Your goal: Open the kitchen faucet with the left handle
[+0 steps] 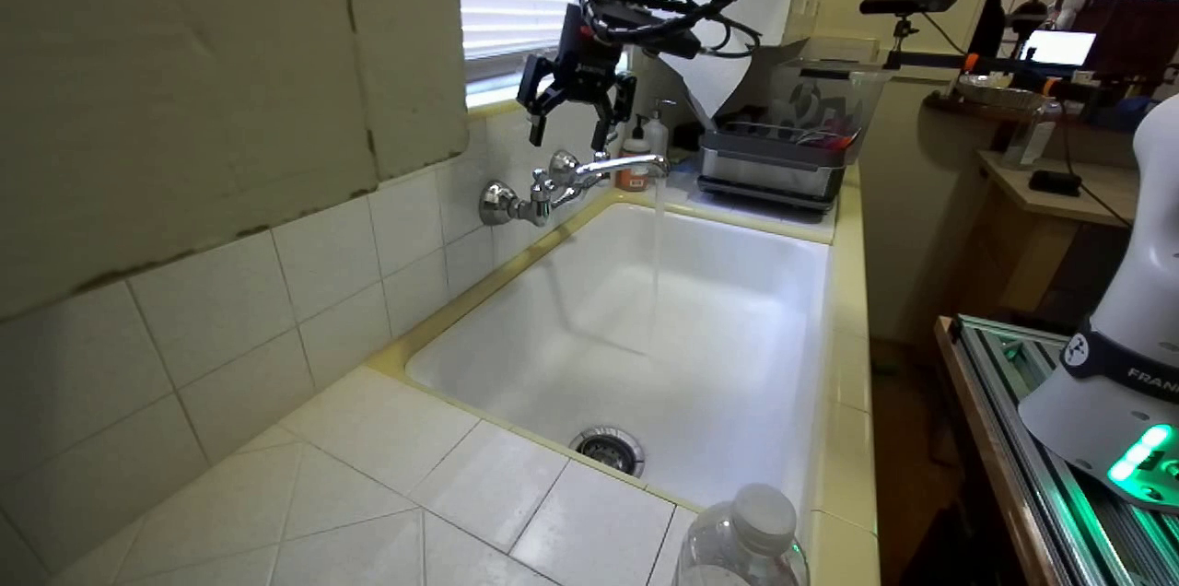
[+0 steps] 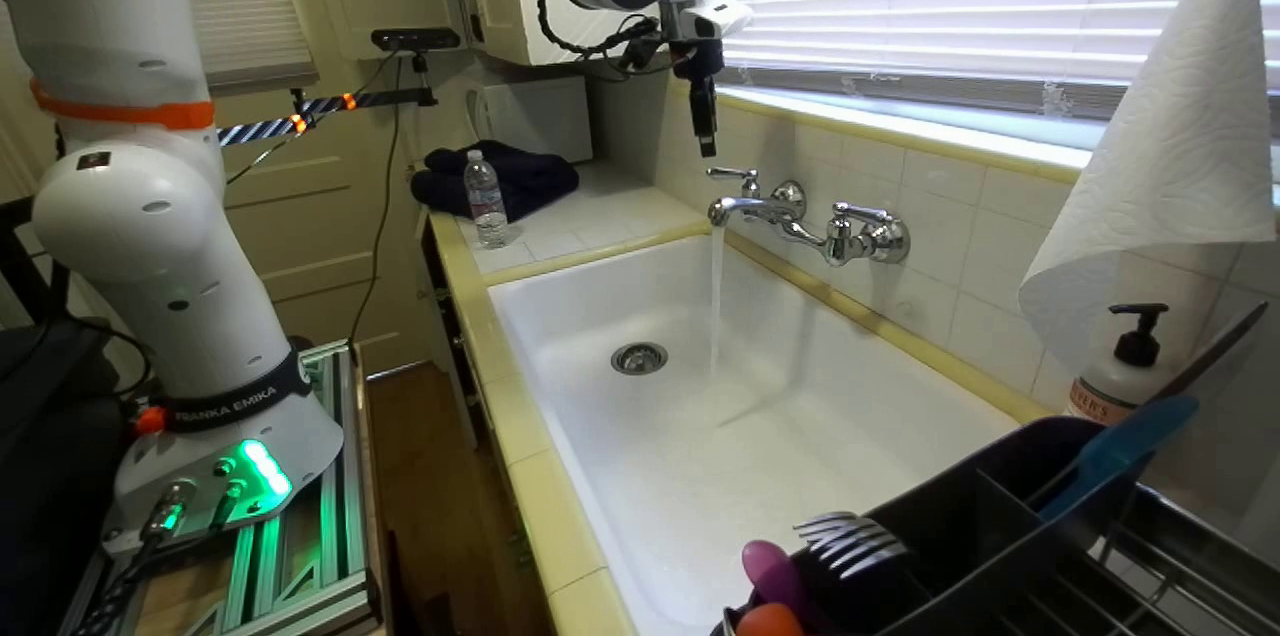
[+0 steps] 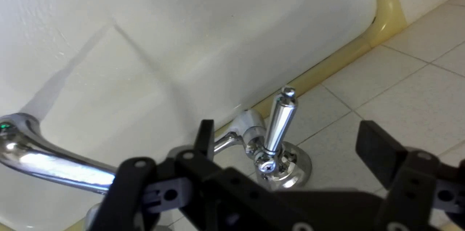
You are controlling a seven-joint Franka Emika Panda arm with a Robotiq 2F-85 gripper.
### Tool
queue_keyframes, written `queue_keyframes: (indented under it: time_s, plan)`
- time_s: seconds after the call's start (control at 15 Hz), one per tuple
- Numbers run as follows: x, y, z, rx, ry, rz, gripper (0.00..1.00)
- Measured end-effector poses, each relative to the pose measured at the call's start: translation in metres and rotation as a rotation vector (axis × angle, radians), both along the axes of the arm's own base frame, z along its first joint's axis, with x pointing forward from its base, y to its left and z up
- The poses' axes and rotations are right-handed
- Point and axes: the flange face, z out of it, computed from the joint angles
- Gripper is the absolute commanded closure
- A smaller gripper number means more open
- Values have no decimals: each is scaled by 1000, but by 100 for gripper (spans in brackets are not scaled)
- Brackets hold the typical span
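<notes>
The chrome kitchen faucet is wall-mounted, with its body (image 2: 812,234) and long spout (image 1: 626,165) over the sink; the spout also shows in the wrist view (image 3: 65,165). A stream of water (image 2: 716,286) runs from it. The left handle (image 2: 735,174) is a small chrome lever pointing out over the sink. In the wrist view the left handle (image 3: 279,122) appears between my spread fingers, farther down than the fingertips. My gripper is open and empty, pointing down above the faucet in both exterior views (image 1: 569,133) (image 2: 708,148) and in the wrist view (image 3: 287,140). The right handle (image 2: 865,213) is similar.
The white sink (image 2: 560,346) has a yellow tile edge. A tiled wall (image 1: 405,227) and window sill (image 2: 900,126) stand behind the faucet. A paper towel (image 2: 1170,116), a soap bottle (image 2: 1130,371) and a dish rack (image 1: 769,167) are on the right-handle side. A plastic bottle (image 2: 485,201) stands opposite.
</notes>
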Motion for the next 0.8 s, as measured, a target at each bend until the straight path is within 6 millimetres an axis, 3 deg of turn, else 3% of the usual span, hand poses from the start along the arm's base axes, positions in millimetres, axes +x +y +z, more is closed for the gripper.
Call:
queue_keyframes:
  time_s: [0.4,0.8]
  plan:
    - [-45,-32,22,-13,43,-10,0]
    - [-87,-68,43,-16,136,99,0]
